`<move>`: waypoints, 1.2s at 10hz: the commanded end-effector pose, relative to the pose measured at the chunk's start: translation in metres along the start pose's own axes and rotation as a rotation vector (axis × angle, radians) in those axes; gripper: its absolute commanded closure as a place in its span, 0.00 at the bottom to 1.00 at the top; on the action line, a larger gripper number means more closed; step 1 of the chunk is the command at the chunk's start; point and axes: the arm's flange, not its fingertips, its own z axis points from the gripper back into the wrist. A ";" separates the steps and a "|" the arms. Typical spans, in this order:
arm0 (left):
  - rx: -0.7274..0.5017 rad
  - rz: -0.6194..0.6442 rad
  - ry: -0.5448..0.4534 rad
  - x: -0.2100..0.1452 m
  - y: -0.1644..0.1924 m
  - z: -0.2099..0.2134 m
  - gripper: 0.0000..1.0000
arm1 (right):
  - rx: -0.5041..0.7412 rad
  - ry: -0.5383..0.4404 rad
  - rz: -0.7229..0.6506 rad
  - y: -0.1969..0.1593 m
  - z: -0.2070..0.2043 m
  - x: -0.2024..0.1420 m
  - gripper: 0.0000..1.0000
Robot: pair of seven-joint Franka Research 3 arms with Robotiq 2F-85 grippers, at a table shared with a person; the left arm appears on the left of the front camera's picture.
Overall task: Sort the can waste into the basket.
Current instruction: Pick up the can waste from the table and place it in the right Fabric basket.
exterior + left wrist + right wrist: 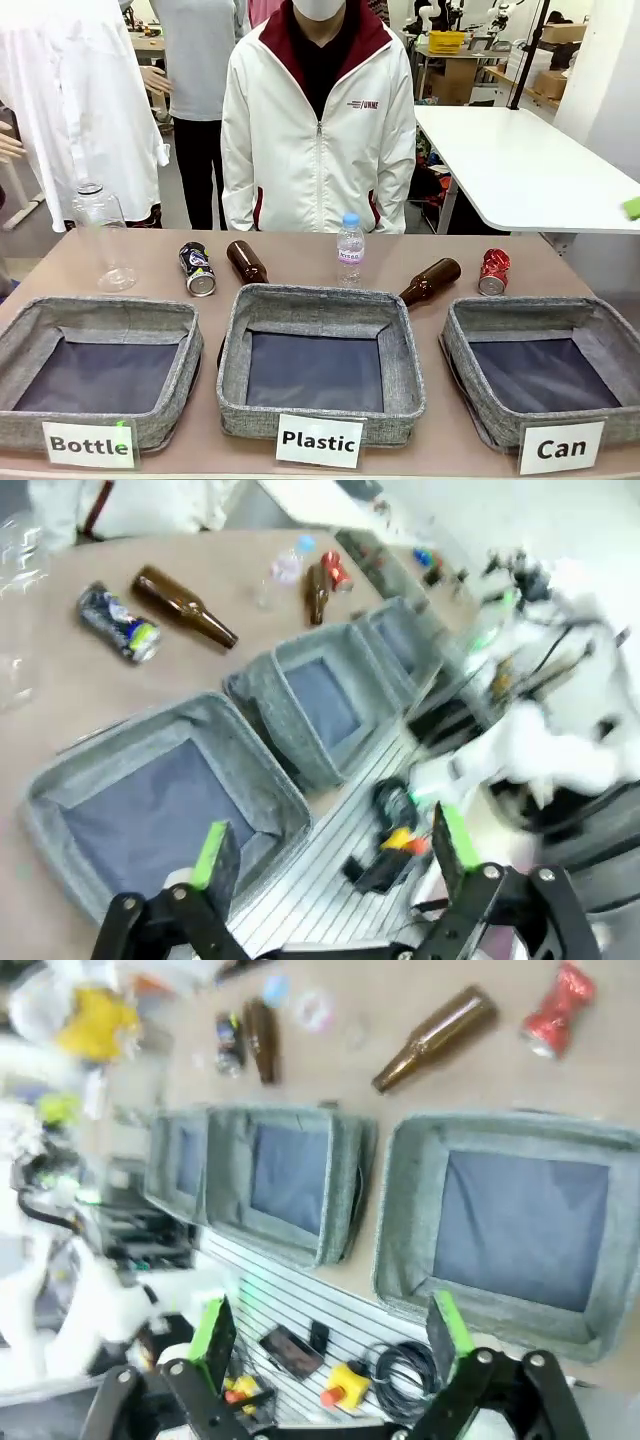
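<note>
Can waste lies in two spots on the table [300,255], and none of it is in its basket yet. On the left, the dark can [197,269] lies on its side behind the basket signed "Bottle" [100,308]. It sits between a big clear bottle [100,235] and a brown bottle [246,261] that is just beside it. It is well apart from where it must go.

I think it could roll away when touched, because it is round and lying down. Fingers going for it could also bump the brown bottle. On the way across it would pass over the basket signed "Plastic" [320,297] and could drop into the wrong one.

In the middle a small water bottle [350,248] stands upright and could tip. A second brown bottle [430,282] lies near the red can [493,271]. The red can rests just behind the far wall of the basket signed "Can" [540,307]. It is crushed, so it may slip from a grip.

A person [318,130] stands at the far side. The left gripper [330,840] and the right gripper [330,1320] both have jaws spread wide, holding nothing.
</note>
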 end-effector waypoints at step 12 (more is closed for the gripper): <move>-0.135 0.366 -0.266 -0.022 0.085 0.022 0.00 | -0.028 -0.210 -0.374 -0.066 0.027 -0.016 0.00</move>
